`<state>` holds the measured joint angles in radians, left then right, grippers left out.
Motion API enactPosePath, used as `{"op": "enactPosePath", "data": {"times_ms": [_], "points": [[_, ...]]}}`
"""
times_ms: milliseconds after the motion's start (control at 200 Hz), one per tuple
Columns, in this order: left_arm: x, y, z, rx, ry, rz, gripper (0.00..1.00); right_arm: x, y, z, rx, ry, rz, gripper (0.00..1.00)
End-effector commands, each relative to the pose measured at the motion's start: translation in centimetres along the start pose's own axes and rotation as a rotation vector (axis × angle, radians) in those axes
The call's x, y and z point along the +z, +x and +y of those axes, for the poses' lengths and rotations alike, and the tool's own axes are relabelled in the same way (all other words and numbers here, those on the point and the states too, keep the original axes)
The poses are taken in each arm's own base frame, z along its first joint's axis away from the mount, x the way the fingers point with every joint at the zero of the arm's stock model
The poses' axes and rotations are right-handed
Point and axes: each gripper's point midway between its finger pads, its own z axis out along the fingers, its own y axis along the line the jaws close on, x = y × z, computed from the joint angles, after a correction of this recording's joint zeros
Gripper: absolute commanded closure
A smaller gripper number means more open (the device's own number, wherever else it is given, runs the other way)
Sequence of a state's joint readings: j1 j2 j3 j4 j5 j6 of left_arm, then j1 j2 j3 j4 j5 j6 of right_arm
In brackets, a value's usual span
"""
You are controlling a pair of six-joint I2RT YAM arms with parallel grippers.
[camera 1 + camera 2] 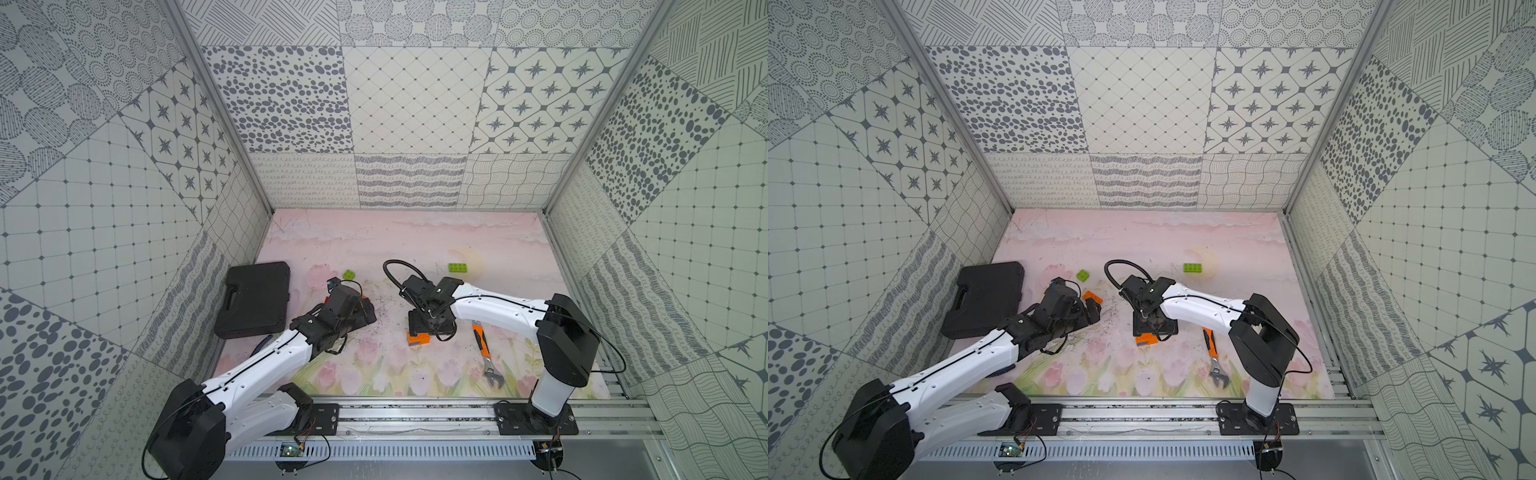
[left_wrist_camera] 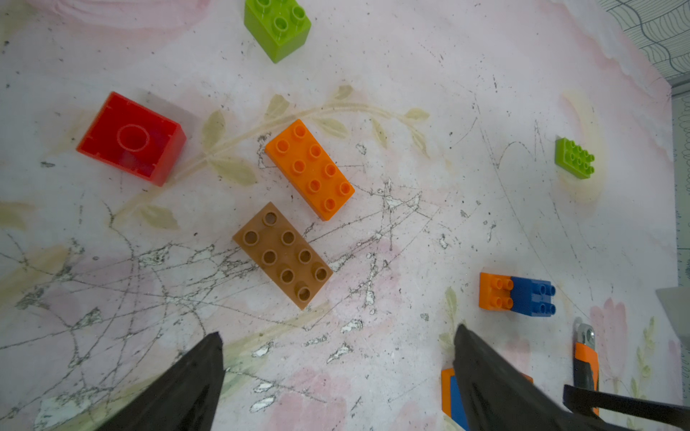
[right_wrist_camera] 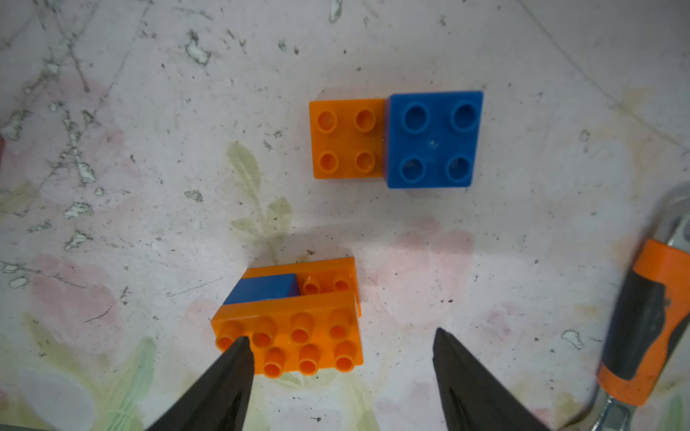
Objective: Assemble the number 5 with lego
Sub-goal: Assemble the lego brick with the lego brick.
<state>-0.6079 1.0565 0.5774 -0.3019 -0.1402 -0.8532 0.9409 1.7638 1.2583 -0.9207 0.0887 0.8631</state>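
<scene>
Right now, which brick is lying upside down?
The red brick: its hollow underside faces up, while all the others show their studs.

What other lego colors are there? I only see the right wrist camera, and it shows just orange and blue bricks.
Observer: The left wrist view shows a red square brick lying upside down, hollow side up.
Operator: Are there any long ones?
Observer: Yes, a brown oblong brick lies studs up near an orange oblong brick.
Operator: Is the other arm holding anything?
Observer: No, the left gripper is open and empty above the mat.
</scene>
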Motion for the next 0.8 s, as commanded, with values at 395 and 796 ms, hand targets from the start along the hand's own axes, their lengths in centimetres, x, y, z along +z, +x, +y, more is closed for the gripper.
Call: {"op": "enactPosePath", "data": {"times_ms": [395, 796], "points": [[0.0, -0.2, 0.1, 0.005, -0.008, -0.001, 0.01, 3.3, 1.7, -1.5, -0.035, 0.109, 0.086, 0.22], [-0.2, -0.4, -0.2, 0.004, 0.003, -0.003, 0.01, -0.4, -0.3, -0.2, -0.06, 0.077, -0.014, 0.26]]}}
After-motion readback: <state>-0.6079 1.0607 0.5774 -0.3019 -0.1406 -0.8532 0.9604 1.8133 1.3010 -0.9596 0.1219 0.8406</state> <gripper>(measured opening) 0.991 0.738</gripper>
